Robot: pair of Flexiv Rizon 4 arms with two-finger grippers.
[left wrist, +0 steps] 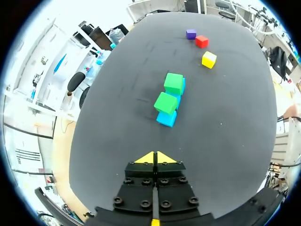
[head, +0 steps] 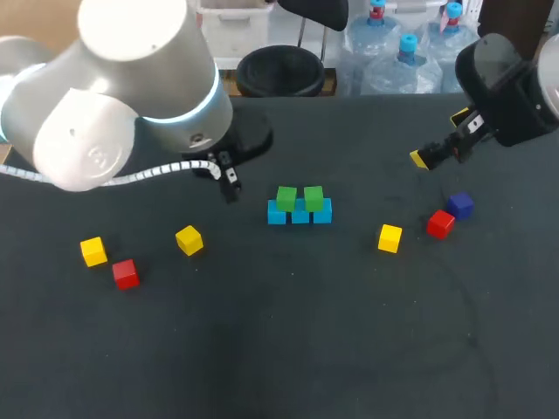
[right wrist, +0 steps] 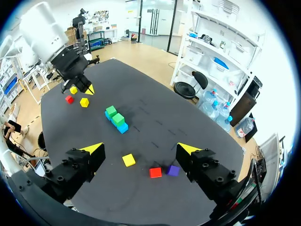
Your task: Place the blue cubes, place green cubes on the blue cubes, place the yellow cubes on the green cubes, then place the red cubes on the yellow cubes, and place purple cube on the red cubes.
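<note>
Holding nothing, your left gripper has its yellow tips pressed together. Your right gripper is spread wide and also empty. Ahead of the left fingers, three blue cubes sit in a slightly gapped row with two green cubes on top. One yellow cube lies under the right gripper, near a red cube and the purple cube. Two other yellow cubes and a second red sit well apart on the left. Judgement: green layer done, yellow step in hand. Next, open the left fingers, lower them around a yellow cube, close, then set it squarely on the greens.
</note>
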